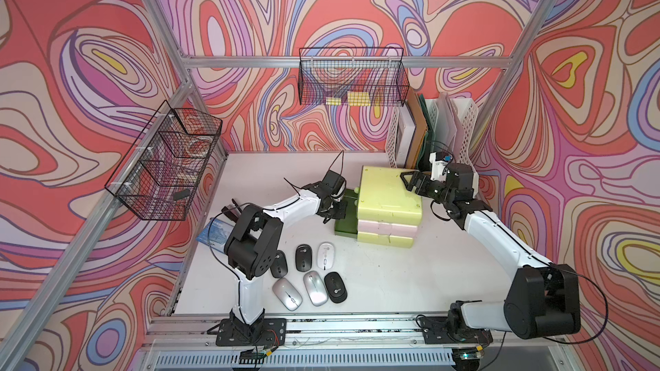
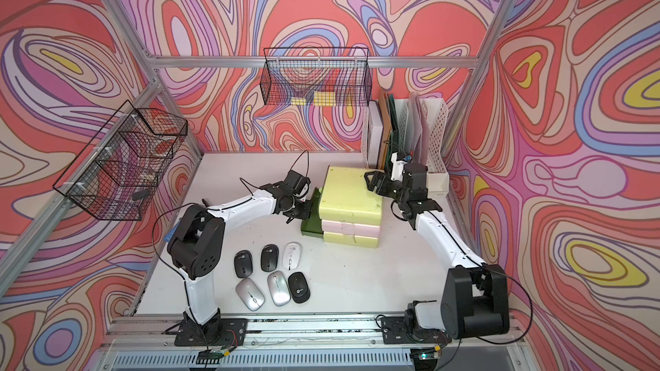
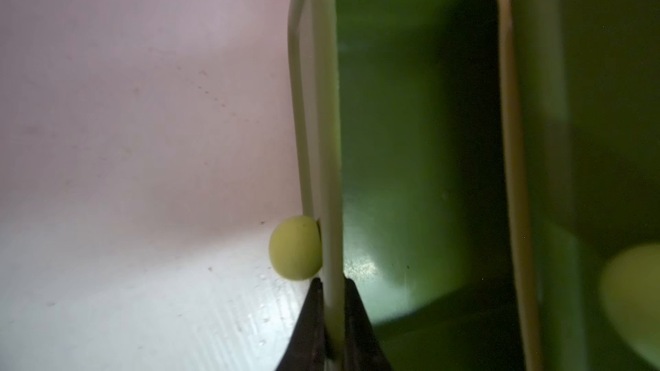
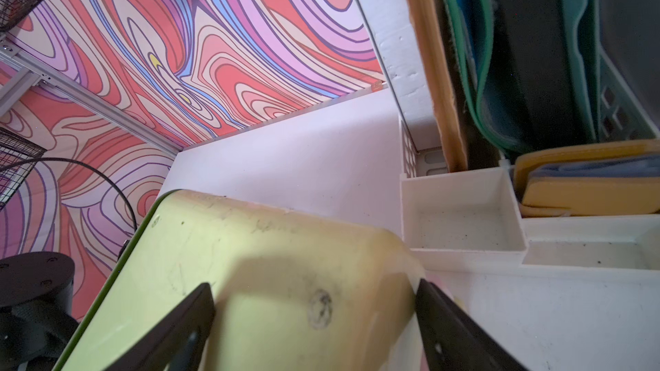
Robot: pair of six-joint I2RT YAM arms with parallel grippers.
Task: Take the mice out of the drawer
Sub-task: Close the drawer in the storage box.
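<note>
Jaws on the left pinch the drawer front (image 3: 321,101) beside its knob (image 3: 294,248) — right jaws gape wide over the cabinet (image 4: 250,244).

Back wire basket (image 1: 393,80) holds yellow pads (image 1: 358,98), side wire basket (image 1: 143,187) on left rail, white file rack (image 1: 464,130) with folders (image 1: 418,123) back-right, probably a blue booklet (image 1: 214,233) table-left.

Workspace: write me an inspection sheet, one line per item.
Surface: white tabletop, faintly speckled.
Job's things: six mice lying on the tabletop in two rows; green drawer pulled out, visible part empty.
Clutter: blue flat item beside the left arm; file rack behind the drawer unit.
Grippers: left gripper shut on the green drawer's front; right gripper open over the drawer unit's top.
Cables: black cable looping near the left wrist.
Surroundings: wire baskets on swirl-patterned walls.
</note>
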